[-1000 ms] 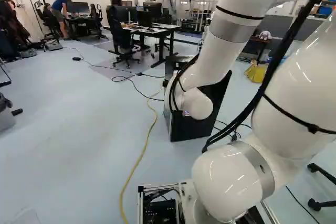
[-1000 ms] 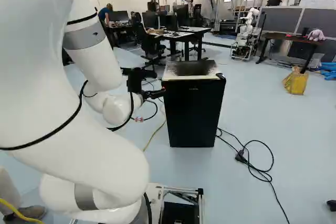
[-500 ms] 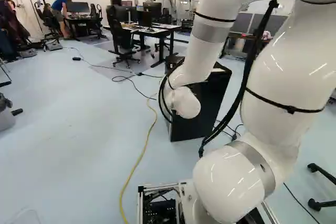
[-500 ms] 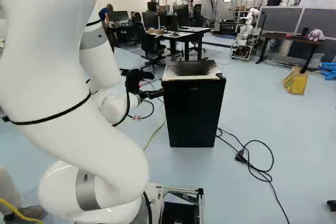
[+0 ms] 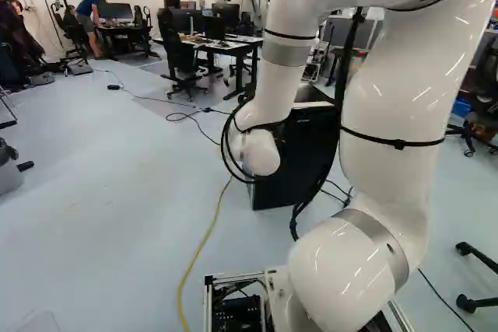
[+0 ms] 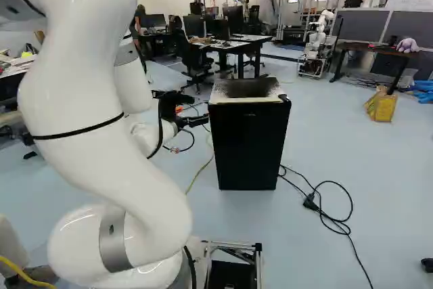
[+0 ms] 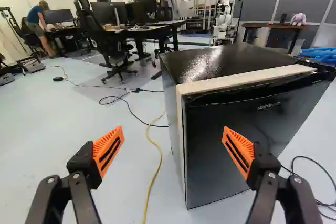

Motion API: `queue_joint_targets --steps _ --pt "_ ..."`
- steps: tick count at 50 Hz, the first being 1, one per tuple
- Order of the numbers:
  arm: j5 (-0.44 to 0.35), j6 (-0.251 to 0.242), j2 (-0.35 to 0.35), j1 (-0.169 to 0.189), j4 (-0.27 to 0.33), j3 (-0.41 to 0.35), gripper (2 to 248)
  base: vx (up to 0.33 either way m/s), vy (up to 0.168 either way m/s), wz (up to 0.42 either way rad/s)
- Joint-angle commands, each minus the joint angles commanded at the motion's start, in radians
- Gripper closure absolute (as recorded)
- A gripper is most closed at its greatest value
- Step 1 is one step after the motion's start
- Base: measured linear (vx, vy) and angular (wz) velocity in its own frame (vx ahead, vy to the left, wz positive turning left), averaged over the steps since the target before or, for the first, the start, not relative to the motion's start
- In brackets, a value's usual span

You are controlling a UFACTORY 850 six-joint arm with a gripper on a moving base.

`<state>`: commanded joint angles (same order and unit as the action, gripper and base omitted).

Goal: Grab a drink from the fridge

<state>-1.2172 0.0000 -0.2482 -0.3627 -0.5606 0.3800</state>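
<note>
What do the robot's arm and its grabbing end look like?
The arm is glossy white, with fat, rounded sections, grey bands and thin black straps. Black cables run along it. The gripper is black, with two fingers carrying orange, ribbed pads marked by dark slots.

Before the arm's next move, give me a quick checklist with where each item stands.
1. End effector open: ok, fingers wide apart.
2. Nothing gripped: ok.
3. Fridge door open: not ok, it looks shut.
4. Drink in sight: not ok, none shows.
5. Fingers off the door: cannot tell whether one touches.
6. Floor around the fridge free of cords: not ok, a yellow cord and a black cable lie near it.
</note>
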Motion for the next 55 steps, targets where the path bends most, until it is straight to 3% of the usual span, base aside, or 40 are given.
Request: queue_joint_targets --steps 31,55 --pt "-0.074 0.0 -0.19 -0.066 -0.188 0.14 3 0.0 0.0 0.0" --pt "-0.126 0.0 -0.341 -0.096 -0.337 0.272 3 0.0 0.0 0.0"
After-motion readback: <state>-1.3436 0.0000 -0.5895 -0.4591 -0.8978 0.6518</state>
